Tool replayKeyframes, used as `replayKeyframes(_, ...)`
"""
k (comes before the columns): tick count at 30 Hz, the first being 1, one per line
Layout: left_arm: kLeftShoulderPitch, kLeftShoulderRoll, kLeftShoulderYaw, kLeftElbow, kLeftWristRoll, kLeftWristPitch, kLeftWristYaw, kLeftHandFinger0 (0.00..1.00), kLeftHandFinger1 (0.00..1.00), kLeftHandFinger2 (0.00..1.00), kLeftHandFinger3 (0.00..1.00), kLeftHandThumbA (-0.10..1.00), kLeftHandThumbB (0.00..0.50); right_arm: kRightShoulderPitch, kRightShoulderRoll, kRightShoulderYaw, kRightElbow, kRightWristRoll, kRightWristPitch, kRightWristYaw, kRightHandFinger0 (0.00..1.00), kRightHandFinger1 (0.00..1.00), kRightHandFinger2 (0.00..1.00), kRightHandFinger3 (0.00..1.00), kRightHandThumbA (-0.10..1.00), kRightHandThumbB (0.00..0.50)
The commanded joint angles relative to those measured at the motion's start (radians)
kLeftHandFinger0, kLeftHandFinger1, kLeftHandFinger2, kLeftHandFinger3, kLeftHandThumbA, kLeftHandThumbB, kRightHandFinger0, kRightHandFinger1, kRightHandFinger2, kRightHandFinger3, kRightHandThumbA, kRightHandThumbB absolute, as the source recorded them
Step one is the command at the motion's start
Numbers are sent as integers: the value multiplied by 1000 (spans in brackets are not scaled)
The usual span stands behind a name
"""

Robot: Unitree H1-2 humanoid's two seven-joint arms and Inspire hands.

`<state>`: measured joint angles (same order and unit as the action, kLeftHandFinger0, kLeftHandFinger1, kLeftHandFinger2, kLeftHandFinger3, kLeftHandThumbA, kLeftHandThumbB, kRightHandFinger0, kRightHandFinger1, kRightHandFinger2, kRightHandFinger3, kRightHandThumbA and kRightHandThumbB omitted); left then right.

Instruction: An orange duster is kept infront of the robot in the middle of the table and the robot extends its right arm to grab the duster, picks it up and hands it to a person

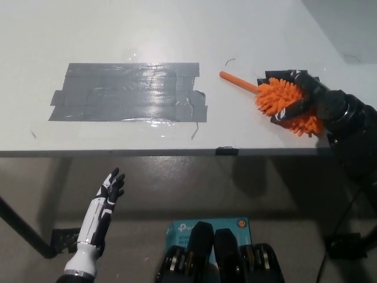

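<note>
The orange duster [277, 98] lies on the white table [177, 29] at the right, its thin orange handle [237, 82] pointing up and left. My black right hand [297, 94] comes in from the right and is over the fluffy head, fingers open on either side of it. The duster still rests on the tabletop. My white left hand [109, 190] hangs below the table's front edge at lower left, fingers spread and holding nothing.
A large patch of grey tape [126, 92] covers the middle-left of the table. The table's front edge [177, 152] runs across the picture. A teal box [182, 231] sits on the floor below.
</note>
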<state>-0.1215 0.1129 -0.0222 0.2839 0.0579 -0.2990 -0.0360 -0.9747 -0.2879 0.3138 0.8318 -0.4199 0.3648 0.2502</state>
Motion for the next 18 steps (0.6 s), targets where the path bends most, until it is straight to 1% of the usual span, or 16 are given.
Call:
replayKeyframes(1,-16,14,0,-33,4,-21,-8,1000,1000,1000,1000,949,182,-73,-28,33,-7,-24,16,52,1000,1000,1000,1000,1000,415)
replayKeyframes(4,-21,13,0,-34,-2,-12,-11,1000,1000,1000,1000,943,186,-92,-29,49,38,-25,16,72,1000,1000,1000,1000,1000,430)
replayKeyframes(5,-24,13,1,-32,-2,-14,-11,1000,1000,1000,1000,942,185,-105,-31,55,66,-14,18,107,1000,1000,1000,1000,977,396)
replayKeyframes(6,-27,14,1,-30,-1,-15,-10,1000,1000,1000,1000,941,186,-121,-31,56,100,2,18,151,1000,1000,1000,1000,810,335)
replayKeyframes(7,-28,15,1,-27,0,-15,-10,1000,1000,1000,1000,941,187,-136,-31,67,134,5,13,184,1000,1000,1000,1000,752,318)
replayKeyframes(8,-29,15,0,-27,0,-15,-10,1000,1000,1000,1000,942,188,-139,-31,75,143,-1,13,184,1000,1000,1000,1000,656,320)
replayKeyframes(9,-29,15,0,-27,0,-15,-10,1000,1000,1000,1000,942,188,-141,-31,78,149,-3,11,184,1000,1000,1000,1000,656,320)
replayKeyframes(10,-27,16,1,-30,-1,-12,-11,1000,1000,1000,1000,942,189,-146,-31,96,170,-17,10,192,1000,1000,1000,1000,450,294)
replayKeyframes(11,-25,16,0,-33,-1,-11,-12,1000,1000,1000,1000,942,188,-153,-30,121,195,-34,1,211,800,728,802,1000,276,282)
replayKeyframes(12,-29,17,-1,-33,0,-8,-13,1000,1000,1000,1000,944,189,-144,-39,159,191,-64,-31,218,56,162,409,945,-78,206)
replayKeyframes(13,-31,17,-1,-32,2,-7,-13,1000,1000,1000,1000,945,190,-143,-41,182,190,-84,-39,210,11,144,424,889,-96,194)
replayKeyframes(14,-34,17,-1,-32,2,-5,-12,1000,1000,1000,1000,946,192,-145,-44,201,183,-93,-39,209,0,210,503,1000,-100,160)
replayKeyframes(15,-35,17,0,-27,2,-13,-11,1000,1000,1000,1000,947,191,-147,-44,206,184,-90,-42,208,0,272,563,1000,-100,172)
replayKeyframes(16,-36,18,0,-25,2,-17,-11,1000,1000,1000,1000,948,189,-149,-45,214,184,-89,-47,205,19,345,593,1000,-100,156)
replayKeyframes(17,-37,19,-1,-24,4,-21,-11,1000,1000,1000,1000,951,181,-152,-45,219,183,-91,-45,202,4,338,575,1000,-100,160)
replayKeyframes(18,-38,21,-1,-24,5,-23,-11,1000,1000,1000,1000,953,180,-156,-44,220,180,-89,-37,201,1,361,597,1000,-100,157)
